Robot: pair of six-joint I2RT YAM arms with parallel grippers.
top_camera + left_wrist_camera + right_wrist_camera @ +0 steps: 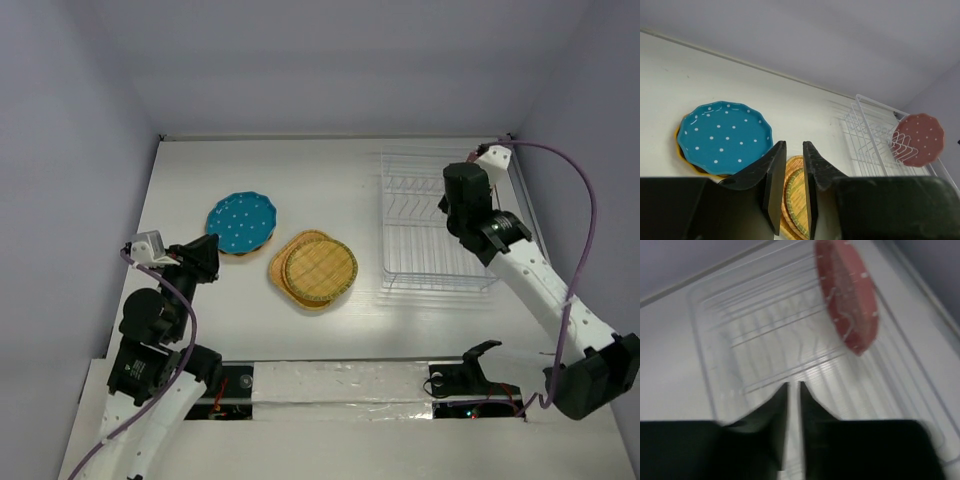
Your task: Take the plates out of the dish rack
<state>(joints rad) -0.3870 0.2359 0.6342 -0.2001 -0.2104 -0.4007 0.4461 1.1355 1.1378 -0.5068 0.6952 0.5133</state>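
Observation:
The wire dish rack [435,225] stands at the right of the table. One dusty pink dotted plate [918,139] stands upright in its far right end; it also shows in the right wrist view [847,295]. A blue dotted plate [241,221] lies flat on a yellow plate [681,154] at the left. A stack of woven orange-yellow plates [313,268] lies at the middle. My right gripper [458,205] hovers over the rack, jaws nearly together and empty, with the pink plate ahead to its right. My left gripper [212,243] is near the blue plate, jaws nearly together and empty.
White walls close the table at the back and both sides. The rack [765,325] sits close to the right wall. The arm bases and a taped strip [340,380] run along the near edge.

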